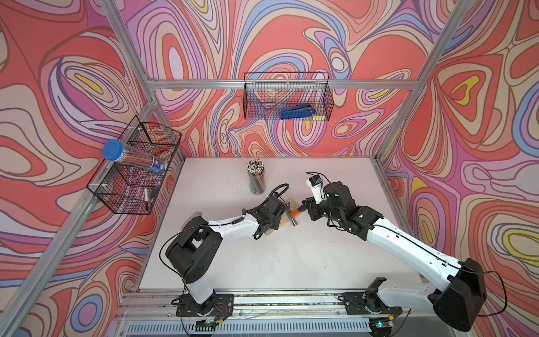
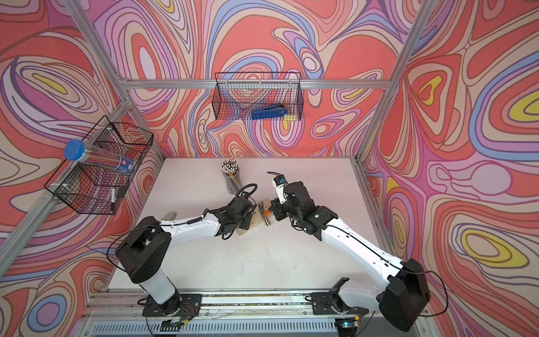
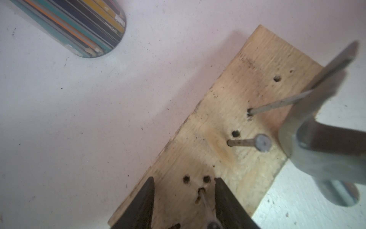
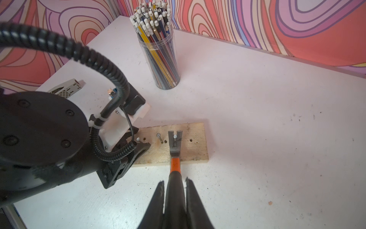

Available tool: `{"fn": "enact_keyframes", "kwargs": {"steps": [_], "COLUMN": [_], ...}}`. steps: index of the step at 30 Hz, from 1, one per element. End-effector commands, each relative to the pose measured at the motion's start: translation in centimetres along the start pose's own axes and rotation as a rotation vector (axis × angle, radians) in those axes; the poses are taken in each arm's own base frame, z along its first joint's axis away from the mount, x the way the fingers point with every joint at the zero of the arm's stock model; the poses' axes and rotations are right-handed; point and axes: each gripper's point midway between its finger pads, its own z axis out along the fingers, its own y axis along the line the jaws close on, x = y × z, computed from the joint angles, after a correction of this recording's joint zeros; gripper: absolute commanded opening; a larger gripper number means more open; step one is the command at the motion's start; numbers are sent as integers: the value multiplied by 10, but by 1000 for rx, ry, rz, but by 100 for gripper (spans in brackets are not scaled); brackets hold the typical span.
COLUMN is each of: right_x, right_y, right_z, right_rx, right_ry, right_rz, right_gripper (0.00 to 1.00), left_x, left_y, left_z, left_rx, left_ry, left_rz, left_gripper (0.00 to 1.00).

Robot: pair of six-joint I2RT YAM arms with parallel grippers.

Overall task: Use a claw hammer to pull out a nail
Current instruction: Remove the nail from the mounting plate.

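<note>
The claw hammer (image 4: 174, 144) has a silver head and an orange and black handle, and my right gripper (image 4: 174, 181) is shut on the black grip. Its forked claw sits round the shank of a nail (image 4: 175, 136) that sticks up from a wooden board (image 4: 195, 152). In the left wrist view that nail (image 3: 277, 104) leans out of its hole toward the hammer head (image 3: 309, 142). My left gripper (image 3: 184, 179) rests on the board's other end. Its fingers (image 3: 146, 198) are apart on either side of another nail (image 3: 206, 204) without touching it. A third nail (image 3: 262, 142) stands between the two.
A clear cup of pencils (image 1: 256, 178) stands on the table behind the board. A wire basket (image 1: 287, 87) on the back wall holds a blue tool (image 1: 296, 111). Another basket (image 1: 134, 186) on the left wall holds a blue-capped tube (image 1: 113, 149). A grey box (image 4: 67, 90) lies behind my left arm.
</note>
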Motion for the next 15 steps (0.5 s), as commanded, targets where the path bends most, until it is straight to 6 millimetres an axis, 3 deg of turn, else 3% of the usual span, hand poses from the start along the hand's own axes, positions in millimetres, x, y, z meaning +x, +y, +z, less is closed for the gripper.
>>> {"fn": "enact_keyframes", "kwargs": {"steps": [1, 15], "right_x": [74, 79], "right_y": [-19, -24], "right_z": [32, 34], "right_rx": [85, 111], "right_ry": [201, 145], "right_rz": [17, 48], "right_gripper": [0, 0], "left_x": [78, 83], "left_y": [10, 10], "left_z": [16, 17], "left_rx": [-34, -38], "left_ry": [249, 261], "left_rz": [78, 75], "left_gripper": [49, 49]}}
